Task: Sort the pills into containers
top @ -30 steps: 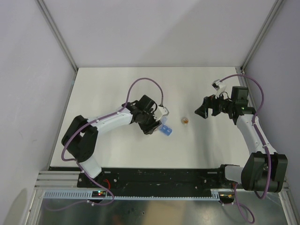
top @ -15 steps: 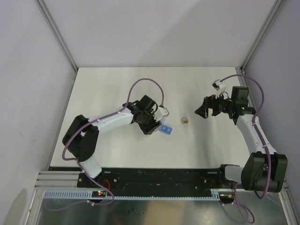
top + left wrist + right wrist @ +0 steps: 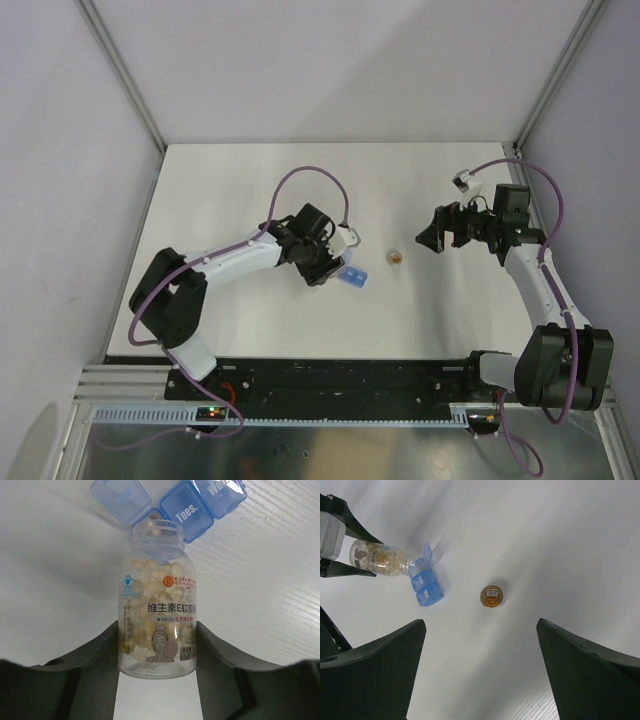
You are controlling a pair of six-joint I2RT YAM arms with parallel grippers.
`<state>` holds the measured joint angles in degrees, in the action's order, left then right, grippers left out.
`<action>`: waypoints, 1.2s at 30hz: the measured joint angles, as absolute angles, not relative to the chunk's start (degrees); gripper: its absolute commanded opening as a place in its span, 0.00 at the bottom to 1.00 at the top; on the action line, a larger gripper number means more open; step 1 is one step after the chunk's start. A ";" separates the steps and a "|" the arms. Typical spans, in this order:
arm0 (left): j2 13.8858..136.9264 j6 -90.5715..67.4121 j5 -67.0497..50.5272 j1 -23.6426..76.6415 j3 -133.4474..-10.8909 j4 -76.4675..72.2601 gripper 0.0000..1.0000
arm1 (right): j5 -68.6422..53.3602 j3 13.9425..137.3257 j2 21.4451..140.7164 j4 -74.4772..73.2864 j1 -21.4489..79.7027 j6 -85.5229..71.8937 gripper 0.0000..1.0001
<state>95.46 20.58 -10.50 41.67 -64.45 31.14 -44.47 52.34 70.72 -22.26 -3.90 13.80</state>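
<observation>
— Anything changed?
— Barely: my left elbow has shifted a touch.
— Your jaws?
— Left jaws pinch one clear plastic pill bottle of pale pills, its mouth at the one open compartment of the light-blue pill box; two lids shut. Right jaws spread near one round amber cap on the white worktop.
</observation>
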 measured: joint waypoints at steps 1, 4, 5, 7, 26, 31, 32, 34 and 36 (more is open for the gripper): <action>95.15 20.58 -10.44 41.67 -64.12 30.87 0.00 | -44.47 52.34 70.72 -22.26 -3.90 13.80 1.00; 94.21 20.56 -10.24 41.67 -63.07 29.98 0.00 | -44.47 52.34 70.72 -22.31 -3.90 13.80 0.99; 93.91 20.56 -10.22 41.67 -62.67 29.63 0.00 | -44.47 52.34 70.72 -22.33 -3.90 13.80 0.99; 93.21 20.53 -10.17 41.67 -61.82 28.77 0.00 | -44.47 52.34 70.72 -22.37 -3.90 13.80 0.99; 85.01 19.46 -10.70 41.67 -51.29 18.06 0.00 | -44.47 52.34 70.72 -22.37 -3.88 13.76 1.00; 82.74 19.22 -10.94 41.67 -48.38 14.50 0.00 | -44.45 52.34 70.74 -22.37 -3.88 13.74 0.99; 82.32 19.03 -11.00 41.67 -47.86 13.78 0.00 | -44.45 52.34 70.74 -22.37 -3.84 13.74 0.99; 81.36 18.74 -11.18 41.67 -46.76 12.23 0.00 | -44.42 52.34 70.74 -22.37 -3.81 13.74 0.99; 79.96 18.13 -11.22 41.67 -45.43 10.74 0.00 | -44.38 52.34 70.78 -22.35 -3.68 13.74 0.99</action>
<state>79.96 18.13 -11.22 41.67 -45.43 10.74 -44.38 52.34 70.78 -22.35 -3.68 13.74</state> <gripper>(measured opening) 0.568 0.993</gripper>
